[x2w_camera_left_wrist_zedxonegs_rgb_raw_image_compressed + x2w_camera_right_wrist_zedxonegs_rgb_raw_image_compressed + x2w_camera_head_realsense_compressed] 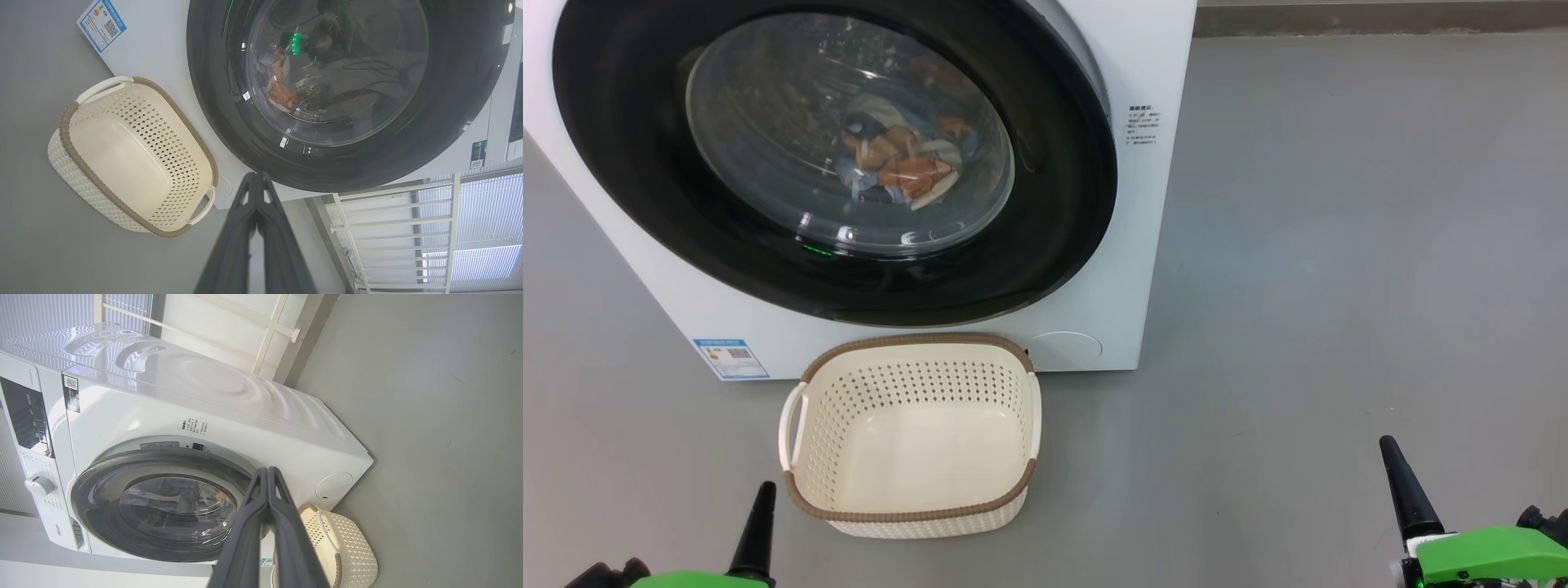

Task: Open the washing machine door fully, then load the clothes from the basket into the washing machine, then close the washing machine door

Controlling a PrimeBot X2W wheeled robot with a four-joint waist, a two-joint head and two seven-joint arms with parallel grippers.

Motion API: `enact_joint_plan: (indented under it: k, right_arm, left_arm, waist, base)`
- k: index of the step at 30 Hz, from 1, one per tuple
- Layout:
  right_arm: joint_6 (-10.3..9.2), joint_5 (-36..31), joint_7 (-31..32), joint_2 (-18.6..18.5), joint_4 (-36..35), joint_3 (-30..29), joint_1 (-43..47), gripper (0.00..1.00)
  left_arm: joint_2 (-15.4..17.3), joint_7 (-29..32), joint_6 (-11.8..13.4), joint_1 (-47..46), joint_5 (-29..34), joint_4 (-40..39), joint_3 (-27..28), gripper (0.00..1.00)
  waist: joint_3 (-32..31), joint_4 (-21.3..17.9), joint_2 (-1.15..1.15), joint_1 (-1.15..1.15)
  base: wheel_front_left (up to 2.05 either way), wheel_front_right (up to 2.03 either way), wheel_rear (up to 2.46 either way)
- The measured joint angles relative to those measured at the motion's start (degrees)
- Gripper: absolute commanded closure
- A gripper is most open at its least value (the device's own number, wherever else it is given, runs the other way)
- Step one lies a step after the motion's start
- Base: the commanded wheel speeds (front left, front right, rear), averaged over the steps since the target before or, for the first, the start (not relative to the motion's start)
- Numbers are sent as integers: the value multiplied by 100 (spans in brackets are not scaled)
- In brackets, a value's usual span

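Sitting beside left pincer (765, 492), seemingly apart: basket (907, 515)

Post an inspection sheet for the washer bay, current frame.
Surface: smooth grey floor.
Job's things: washing machine door looks shut on the washing machine; clothes inside, behind the glass; basket empty, on the floor before the door.
Clutter: nothing seen.
Grippers: left gripper and right gripper shut, holding nothing, low, apart from the basket.
Cables: nothing seen.
Surroundings: blue label sticker on the machine's lower front; white railing beyond the machine.
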Motion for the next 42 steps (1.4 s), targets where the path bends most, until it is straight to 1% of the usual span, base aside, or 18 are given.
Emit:
enact_joint_plan:
  k: [32, 35, 42]
  right_arm:
    - [0, 1493, 526, 229, -114, -232, -120, 100]
    - [0, 1606, 568, 254, -120, -264, -121, 100]
    - [0, 1636, 568, 264, -120, -303, -121, 100]
  left_arm:
    - [-2, 537, 0, -148, -1911, 46, 209, 100]
    - [-3, 554, 1, -211, -2037, 54, 225, 100]
    - [-8, 568, 0, -223, -2061, 55, 236, 100]
  waist:
    - [-155, 14, 0, 0]
    - [-164, 15, 0, 0]
    - [-164, 15, 0, 0]
  base:
    - [0, 0, 0]
    - [0, 0, 0]
    - [0, 0, 0]
